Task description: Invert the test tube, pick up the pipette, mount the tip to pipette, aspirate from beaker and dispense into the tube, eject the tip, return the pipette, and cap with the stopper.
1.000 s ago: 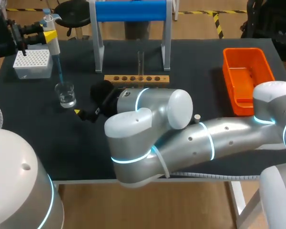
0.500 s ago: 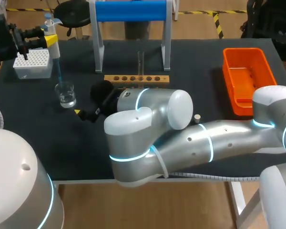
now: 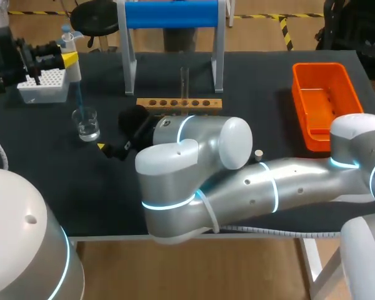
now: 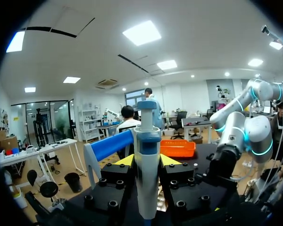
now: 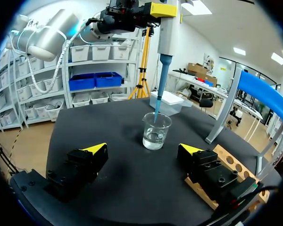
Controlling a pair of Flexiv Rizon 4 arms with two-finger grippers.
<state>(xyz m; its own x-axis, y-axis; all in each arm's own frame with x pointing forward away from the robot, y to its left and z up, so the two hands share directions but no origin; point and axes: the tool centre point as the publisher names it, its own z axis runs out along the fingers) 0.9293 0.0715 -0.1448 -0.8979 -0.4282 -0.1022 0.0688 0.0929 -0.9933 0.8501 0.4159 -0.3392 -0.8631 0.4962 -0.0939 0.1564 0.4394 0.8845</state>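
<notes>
Working over the black table (image 3: 25, 162). Clamping the white and grey-blue plastic pipette (image 4: 147, 141) upright in the left gripper (image 4: 147, 161), yellow-tipped fingers pressed on the barrel from both sides. Holding its slim blue tip (image 5: 158, 101) in the mouth of the small clear glass beaker (image 5: 156, 132) of water, near the white tip box (image 3: 42, 84). Resting the right gripper (image 5: 144, 153) low, spread wide, empty, with the beaker ahead and apart. Judging the pipette light, stiff, smooth: best gripped mid-barrel, kept vertical. Judging the beaker light, fragile, easily tipped by a sideways nudge. Expecting the thin clear glass test tube (image 3: 184, 80), upright in the wooden rack (image 3: 179, 103), to be brittle and slippery.
</notes>
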